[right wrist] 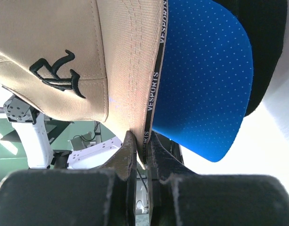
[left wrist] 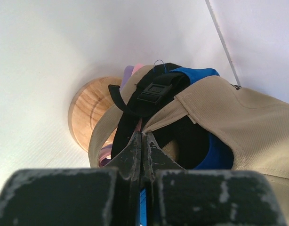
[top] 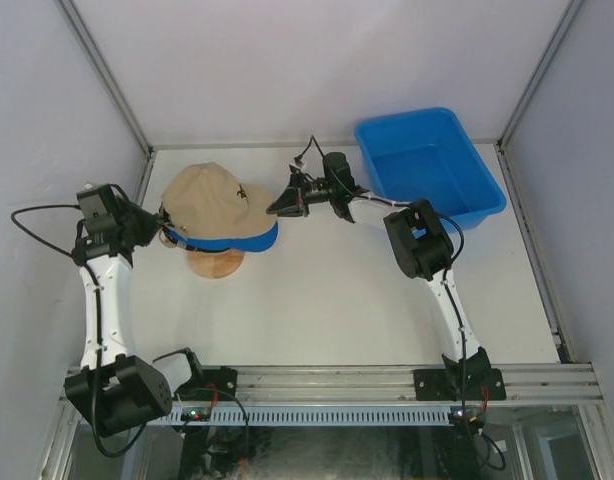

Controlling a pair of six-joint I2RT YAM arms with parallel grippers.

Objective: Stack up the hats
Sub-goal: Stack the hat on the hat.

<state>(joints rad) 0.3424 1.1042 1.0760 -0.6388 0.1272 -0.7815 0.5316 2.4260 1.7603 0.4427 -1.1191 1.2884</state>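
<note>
Closest to the right wrist lens, the right gripper [right wrist: 140, 141] has its two fingers clamped on the brim edge of the tan hat [right wrist: 50, 42], exactly at the taped seam (the printed tape runs between them). I judge that this pinch is for steering the brim, so that it lies straight over the brim of the blue hat [right wrist: 205, 84] just beneath; the black hat [right wrist: 264, 42] shows beyond that one.

On the opposite side, the left gripper [left wrist: 142, 141] has its fingers pressed together at the rear opening of the stack, near the black strap [left wrist: 154, 89]. Whether fabric is caught between them I cannot tell. Probably it steadies the back.

I count six hats: tan on top, then blue, black and another tan one, plus thin edges of the pink hat [left wrist: 137, 67] and the lavender hat [left wrist: 127, 73]. All sit on one wooden stand [left wrist: 85, 113] on the table [top: 337, 300]. One blue bin [top: 407, 115] stands apart at the far right.
</note>
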